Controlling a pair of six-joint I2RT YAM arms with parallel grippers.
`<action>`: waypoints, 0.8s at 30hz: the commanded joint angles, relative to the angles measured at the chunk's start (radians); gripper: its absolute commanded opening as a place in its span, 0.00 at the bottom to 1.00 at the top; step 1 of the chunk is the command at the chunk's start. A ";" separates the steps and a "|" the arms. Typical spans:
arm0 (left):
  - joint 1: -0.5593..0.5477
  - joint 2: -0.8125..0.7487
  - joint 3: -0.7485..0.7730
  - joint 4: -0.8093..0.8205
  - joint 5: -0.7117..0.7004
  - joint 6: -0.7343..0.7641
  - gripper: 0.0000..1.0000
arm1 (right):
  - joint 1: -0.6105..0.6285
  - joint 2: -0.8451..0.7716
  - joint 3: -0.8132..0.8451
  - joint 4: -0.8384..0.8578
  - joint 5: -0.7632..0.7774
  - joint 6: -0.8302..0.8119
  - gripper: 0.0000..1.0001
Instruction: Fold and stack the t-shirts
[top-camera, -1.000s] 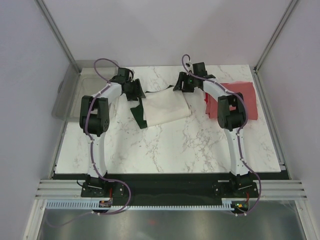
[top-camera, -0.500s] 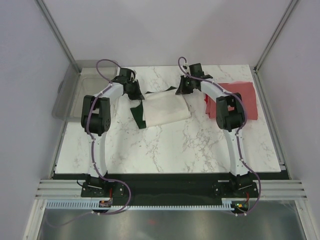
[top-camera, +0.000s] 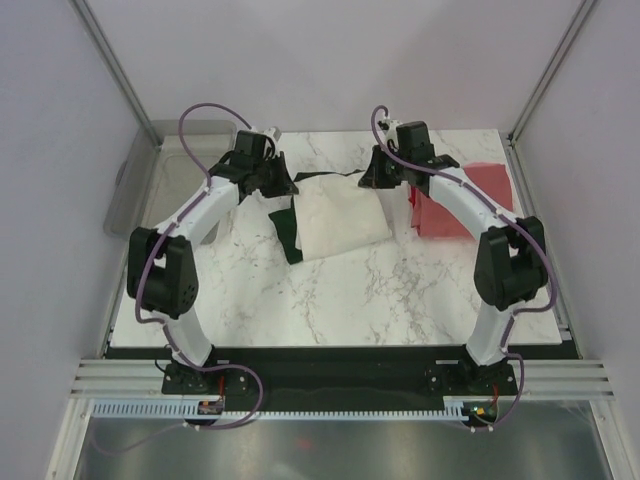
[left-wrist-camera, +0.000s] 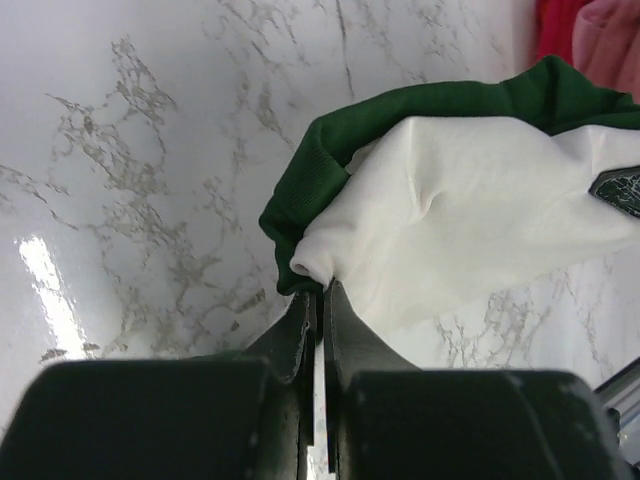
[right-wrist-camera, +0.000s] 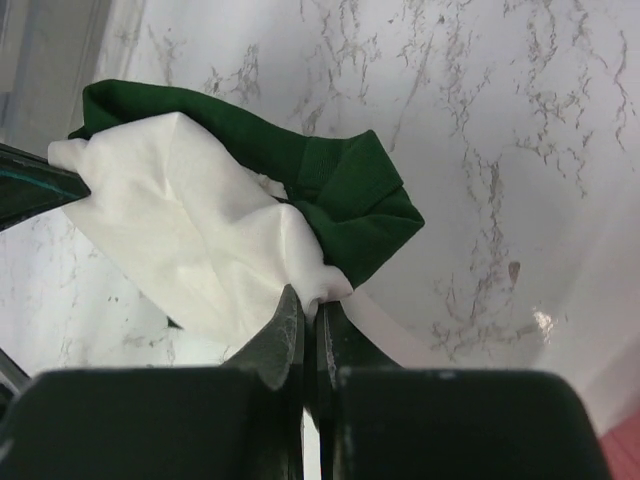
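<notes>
The cream-white t-shirt (top-camera: 340, 218) with dark green sleeves (top-camera: 288, 232) lies half folded at the back middle of the marble table. My left gripper (top-camera: 284, 186) is shut on its far left corner, pinching white cloth and green sleeve (left-wrist-camera: 318, 165) between the fingertips (left-wrist-camera: 318, 291). My right gripper (top-camera: 371, 180) is shut on the far right corner, where white cloth (right-wrist-camera: 195, 225) and green sleeve (right-wrist-camera: 345, 190) bunch at its tips (right-wrist-camera: 315, 300). The far edge hangs lifted between both grippers. The coral-red t-shirt (top-camera: 468, 200) lies folded at the back right, partly under the right arm.
A clear grey plastic bin (top-camera: 150, 175) stands on the table's back left corner, behind the left arm. The red shirt shows at the top right corner (left-wrist-camera: 560, 25) of the left wrist view. Bare marble table (top-camera: 350, 300) stretches in front of the shirt.
Both grippers have shut on the cream shirt's far corners. Both arms have swung their elbows outward and raised the grippers, lifting the shirt's far edge off the table.
</notes>
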 joint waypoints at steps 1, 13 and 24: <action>-0.023 -0.103 -0.053 0.019 -0.028 -0.002 0.02 | -0.004 -0.139 -0.106 0.064 0.006 -0.002 0.00; -0.193 -0.381 -0.089 -0.036 -0.135 -0.046 0.02 | -0.005 -0.550 -0.307 0.046 0.211 0.054 0.00; -0.403 -0.375 -0.047 0.114 -0.149 -0.148 0.02 | -0.080 -0.706 -0.233 -0.153 0.690 0.065 0.00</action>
